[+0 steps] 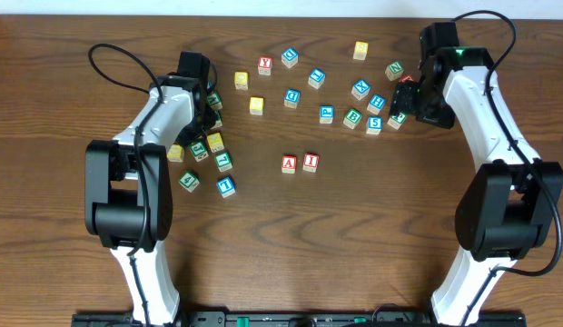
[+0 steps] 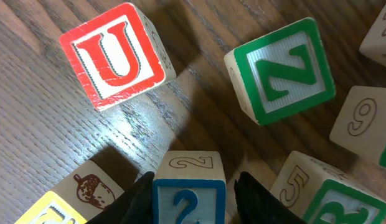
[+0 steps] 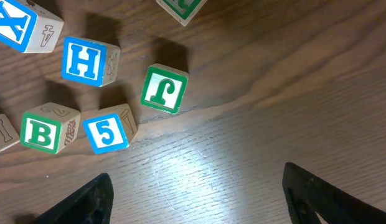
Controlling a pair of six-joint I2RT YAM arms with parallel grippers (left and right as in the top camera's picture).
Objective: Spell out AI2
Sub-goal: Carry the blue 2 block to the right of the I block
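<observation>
Dark wood-grain worktop (image 1: 354, 245), alphabet cubes scattered over the far half; red "A" cube (image 1: 289, 163) and red "I" cube (image 1: 310, 162) sit side by side near the centre, reading A-I from the robot's side. Left tool (image 2: 190, 208) is closing on the blue "2" cube (image 2: 188, 202), face up, in the left cluster near a red "U" cube (image 2: 112, 55); right tool (image 3: 196, 193) is released, jaws wide over bare wood, holding nothing. Judgement: the open slot lies just right of the "I", so the "2" must travel rightward and toward the robot, keeping square to the left-right row.
</observation>
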